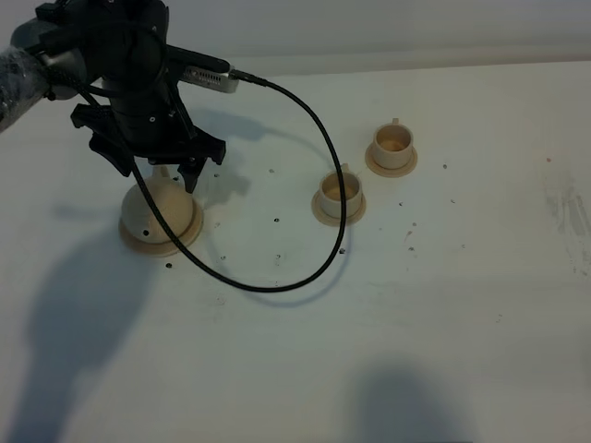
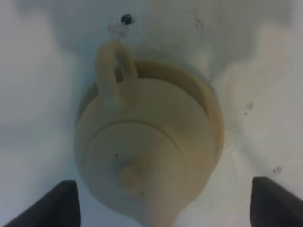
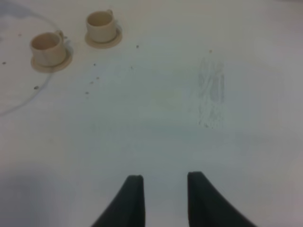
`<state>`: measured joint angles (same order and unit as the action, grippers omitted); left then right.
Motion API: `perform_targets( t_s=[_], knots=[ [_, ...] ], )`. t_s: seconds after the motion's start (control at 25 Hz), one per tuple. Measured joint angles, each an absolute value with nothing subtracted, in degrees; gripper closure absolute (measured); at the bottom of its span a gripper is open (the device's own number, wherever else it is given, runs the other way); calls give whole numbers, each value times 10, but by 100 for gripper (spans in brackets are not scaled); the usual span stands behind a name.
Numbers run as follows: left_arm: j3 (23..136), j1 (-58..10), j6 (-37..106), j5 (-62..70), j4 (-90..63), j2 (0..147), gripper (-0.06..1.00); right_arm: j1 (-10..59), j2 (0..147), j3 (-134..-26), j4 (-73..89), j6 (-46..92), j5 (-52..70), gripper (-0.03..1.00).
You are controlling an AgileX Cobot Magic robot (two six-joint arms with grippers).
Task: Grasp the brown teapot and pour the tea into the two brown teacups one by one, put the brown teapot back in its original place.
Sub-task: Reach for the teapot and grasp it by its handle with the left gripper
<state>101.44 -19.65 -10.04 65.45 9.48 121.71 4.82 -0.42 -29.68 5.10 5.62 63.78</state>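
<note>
The brown teapot [image 1: 164, 209] sits on its wide tan saucer [image 1: 148, 247] at the left of the white table. My left gripper [image 1: 157, 172] hangs just above it, open, with its jaws spread wide on either side. In the left wrist view the teapot [image 2: 147, 156] shows its knobbed lid and loop handle, the saucer rim [image 2: 214, 124] shows beside it, and the gripper [image 2: 163, 203] holds nothing. The two brown teacups [image 1: 339, 194] [image 1: 393, 144] stand on small saucers right of centre. They also show in the right wrist view [image 3: 47, 46] [image 3: 101, 23]. My right gripper [image 3: 163, 191] is open, empty and far from them.
A black cable [image 1: 277, 288] loops from the left arm across the table and passes over the nearer cup. Small dark specks dot the table around the cups. A grey smudge [image 3: 213, 94] marks the table on the right.
</note>
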Motion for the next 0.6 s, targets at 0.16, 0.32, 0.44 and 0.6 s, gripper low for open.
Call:
perform_targets(
  t_s=[0.16, 0.32, 0.44, 0.6],
  knots=[
    [1014, -181, -124, 645, 82, 1217, 25, 43, -4, -297, 53, 56, 638, 75],
    [1014, -157, -135, 631, 75, 1217, 25, 48, -4, -296, 51, 56, 638, 75],
    [1014, -146, -124, 626, 62, 1217, 25, 48, -4, -296, 51, 56, 638, 75],
    [1014, -148, -108, 589, 38, 1217, 25, 48, -4, -296, 51, 56, 638, 75]
  ],
)
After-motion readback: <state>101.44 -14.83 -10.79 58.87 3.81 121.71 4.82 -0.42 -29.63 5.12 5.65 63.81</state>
